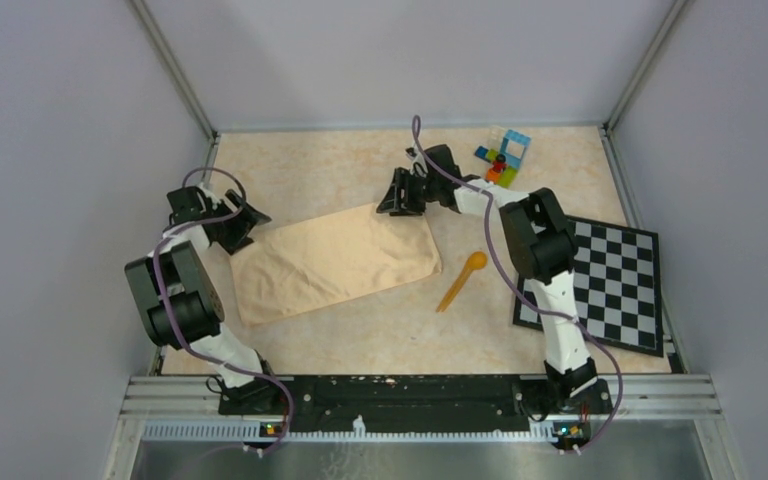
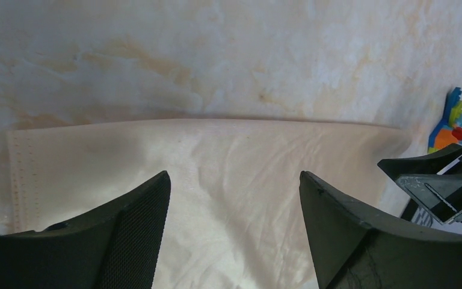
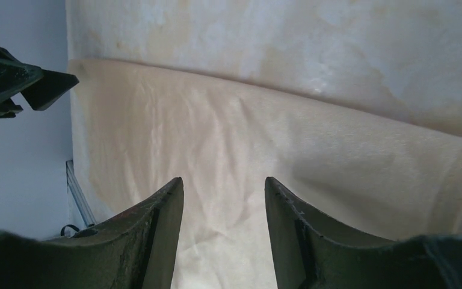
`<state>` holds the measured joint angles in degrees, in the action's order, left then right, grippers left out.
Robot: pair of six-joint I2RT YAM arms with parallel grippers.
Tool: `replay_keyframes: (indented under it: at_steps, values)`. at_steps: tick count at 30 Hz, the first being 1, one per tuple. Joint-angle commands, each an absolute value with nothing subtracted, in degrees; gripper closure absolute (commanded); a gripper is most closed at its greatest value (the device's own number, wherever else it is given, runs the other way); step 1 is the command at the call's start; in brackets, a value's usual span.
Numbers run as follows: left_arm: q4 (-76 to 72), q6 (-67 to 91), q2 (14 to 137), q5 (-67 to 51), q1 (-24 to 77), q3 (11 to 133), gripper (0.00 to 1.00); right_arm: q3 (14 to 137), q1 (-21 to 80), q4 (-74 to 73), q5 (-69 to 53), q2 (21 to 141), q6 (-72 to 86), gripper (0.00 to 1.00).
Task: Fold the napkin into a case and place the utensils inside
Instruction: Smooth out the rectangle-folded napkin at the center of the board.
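Observation:
The peach-tan napkin [image 1: 335,262] lies flat on the table as a wide folded rectangle; it also fills the left wrist view [image 2: 216,168] and the right wrist view [image 3: 264,144]. My left gripper [image 1: 248,222] is open and empty at the napkin's far left corner. My right gripper [image 1: 392,200] is open and empty at its far right corner. An orange spoon [image 1: 463,278] lies on the table just right of the napkin. The knife is not in view.
A pile of multicoloured toy bricks [image 1: 503,157] sits at the back right, also seen in the left wrist view [image 2: 457,123]. A black-and-white checkered board [image 1: 605,285] lies at the right. Metal frame rails border the table.

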<state>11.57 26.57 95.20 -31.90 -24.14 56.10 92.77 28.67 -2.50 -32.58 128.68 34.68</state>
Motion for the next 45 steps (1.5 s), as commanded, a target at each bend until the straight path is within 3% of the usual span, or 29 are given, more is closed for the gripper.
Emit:
replay_keyframes:
  at_steps: [1,11,21,29,37,45]
  values:
    - [10.6,25.1,98.0,-27.2,-25.5,57.8,0.18,95.6,25.8,2.0,-36.1,132.0,36.7,0.48]
    - [15.1,21.6,103.6,-19.4,-28.3,59.8,0.18,97.1,20.0,-3.3,-31.7,136.9,29.7,0.48]
    - [21.1,22.3,89.9,-17.6,-22.1,61.0,0.16,100.2,23.1,-14.3,-27.5,125.9,25.5,0.48]
    - [25.1,30.8,74.5,-11.5,-19.6,44.2,0.07,78.9,27.8,3.6,-38.1,116.2,37.0,0.49]
    - [28.3,33.8,67.7,-9.8,-24.8,35.3,0.02,65.3,23.8,4.5,-36.7,112.4,34.4,0.49]
    - [37.9,37.2,68.2,-2.3,-25.2,40.5,0.01,62.3,22.0,0.1,-31.8,109.0,31.5,0.51]
